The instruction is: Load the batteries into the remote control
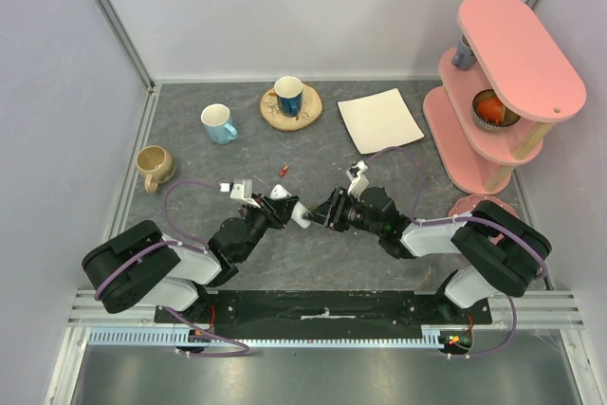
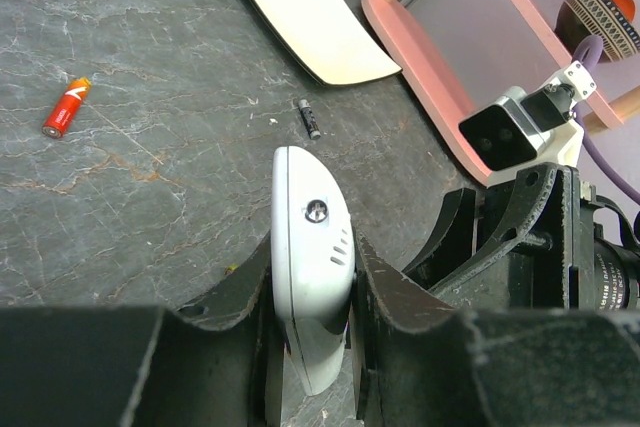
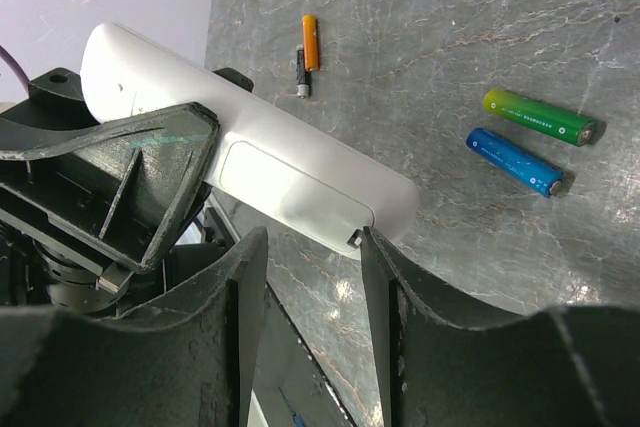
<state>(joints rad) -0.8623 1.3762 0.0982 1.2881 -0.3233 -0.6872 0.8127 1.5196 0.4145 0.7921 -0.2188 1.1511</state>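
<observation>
My left gripper (image 1: 275, 208) is shut on the white remote control (image 1: 300, 216) and holds it edge-on above the table; in the left wrist view the remote (image 2: 310, 237) sits between both fingers. My right gripper (image 3: 310, 247) is open, close against the remote's back (image 3: 250, 147), one fingertip (image 3: 385, 257) touching the latch of the closed battery cover. On the table lie a green battery (image 3: 540, 117), a blue battery (image 3: 515, 160), a red-orange battery (image 3: 311, 42) and a small dark battery (image 3: 300, 74). The red-orange one also shows in the left wrist view (image 2: 66, 107) and the top view (image 1: 284, 170).
A beige mug (image 1: 154, 166), a light blue mug (image 1: 219, 123) and a dark blue mug on a wooden coaster (image 1: 289, 97) stand at the back left. A flat square white plate (image 1: 379, 119) lies at the back. A pink tiered shelf (image 1: 503, 73) stands at the right.
</observation>
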